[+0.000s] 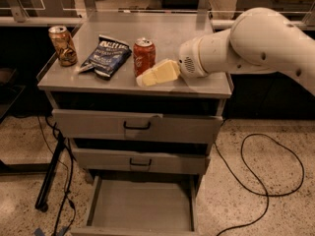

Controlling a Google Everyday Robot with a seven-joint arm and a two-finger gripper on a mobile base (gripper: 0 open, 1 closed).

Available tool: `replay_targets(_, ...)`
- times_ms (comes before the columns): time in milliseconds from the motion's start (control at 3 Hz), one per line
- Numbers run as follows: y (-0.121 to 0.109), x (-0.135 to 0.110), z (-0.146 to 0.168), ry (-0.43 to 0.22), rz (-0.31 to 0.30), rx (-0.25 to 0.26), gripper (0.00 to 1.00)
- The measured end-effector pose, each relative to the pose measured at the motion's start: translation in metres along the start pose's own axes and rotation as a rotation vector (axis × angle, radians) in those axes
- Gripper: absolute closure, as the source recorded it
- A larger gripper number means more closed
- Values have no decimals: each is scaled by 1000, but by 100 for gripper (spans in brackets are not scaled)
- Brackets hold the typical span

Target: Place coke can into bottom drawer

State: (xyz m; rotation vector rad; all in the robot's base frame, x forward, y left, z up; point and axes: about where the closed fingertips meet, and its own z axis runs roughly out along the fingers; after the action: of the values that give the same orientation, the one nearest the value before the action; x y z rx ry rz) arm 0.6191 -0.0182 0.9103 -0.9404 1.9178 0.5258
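Find the coke can (144, 56) upright on the tabletop (187, 33), gripper (145, 78) low just beside it, grip state impossible to tell. Treat as light, stiff, slick, dentable; clasp around mid-wall, gently.

Claw (143, 79) beside coke can (143, 53) hides its lower edge.
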Motion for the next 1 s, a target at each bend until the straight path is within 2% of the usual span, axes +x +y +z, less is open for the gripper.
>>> replay_targets(667,-28,-2,28,-6,20,31,0)
replay_targets(1000,-41,-20,56,-25,16,27,0)
